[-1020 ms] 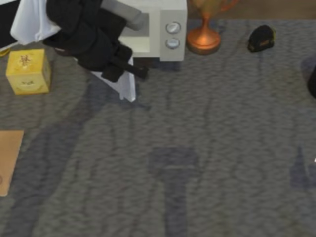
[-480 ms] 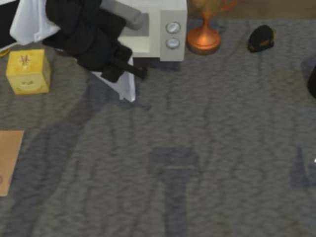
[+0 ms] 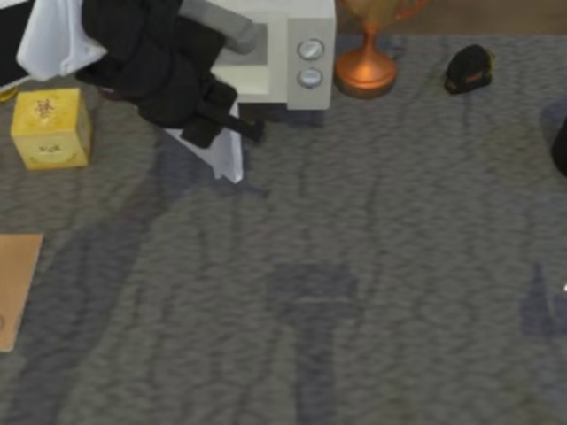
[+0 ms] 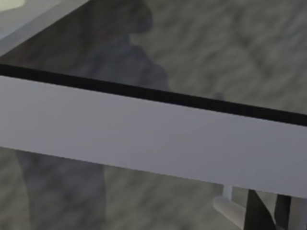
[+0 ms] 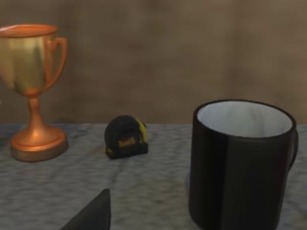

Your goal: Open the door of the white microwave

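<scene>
White door [image 3: 226, 155] already stands swung out from the white microwave [image 3: 288, 53], cavity exposed; little swing remains. Left gripper [image 3: 244, 128] sits at the door's edge, finger state indiscernible; right gripper barely seen.

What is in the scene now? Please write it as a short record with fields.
microwave: white microwave at the table's far edge, two knobs facing front
door: door swung open toward the left, cavity exposed
left gripper: left gripper at the door's free edge; grip unclear
right arm: parked at the right edge, barely in the top view
other objects: yellow box, trophy, tape measure, black mug
</scene>
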`<control>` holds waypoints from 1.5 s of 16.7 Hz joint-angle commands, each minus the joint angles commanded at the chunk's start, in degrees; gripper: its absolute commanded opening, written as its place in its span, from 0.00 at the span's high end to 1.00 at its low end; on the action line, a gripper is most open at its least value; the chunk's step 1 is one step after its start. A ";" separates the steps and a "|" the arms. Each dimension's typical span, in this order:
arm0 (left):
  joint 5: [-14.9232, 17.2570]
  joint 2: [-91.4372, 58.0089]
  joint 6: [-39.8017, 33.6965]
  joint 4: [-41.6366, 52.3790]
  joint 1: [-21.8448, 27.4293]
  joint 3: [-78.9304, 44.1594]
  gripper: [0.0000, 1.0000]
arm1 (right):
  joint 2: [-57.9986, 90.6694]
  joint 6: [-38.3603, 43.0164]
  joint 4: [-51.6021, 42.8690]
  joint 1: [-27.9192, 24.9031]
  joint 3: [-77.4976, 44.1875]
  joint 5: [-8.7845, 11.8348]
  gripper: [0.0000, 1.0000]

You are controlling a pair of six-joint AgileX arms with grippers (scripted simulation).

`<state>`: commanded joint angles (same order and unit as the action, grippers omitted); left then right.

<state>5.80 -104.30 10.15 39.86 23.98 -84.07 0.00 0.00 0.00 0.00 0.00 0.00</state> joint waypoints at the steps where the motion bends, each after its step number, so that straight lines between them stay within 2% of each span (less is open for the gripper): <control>1: 0.00 0.00 0.00 0.00 0.00 0.00 1.00 | 0.00 0.00 0.00 0.00 0.00 0.00 0.00; 6: 0.79 0.17 0.66 0.02 -0.08 0.41 1.00 | 0.00 0.00 0.00 0.00 0.00 0.00 0.00; 14: 5.16 2.80 9.40 0.96 -3.47 3.41 1.00 | 0.00 0.00 0.00 0.00 0.00 0.00 0.00; 25: 5.31 2.95 9.58 0.93 -3.58 3.44 1.00 | 0.00 0.00 0.00 0.00 0.00 0.00 0.00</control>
<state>11.11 -101.36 19.74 40.79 20.40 -80.63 0.00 0.00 0.00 0.00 0.00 0.00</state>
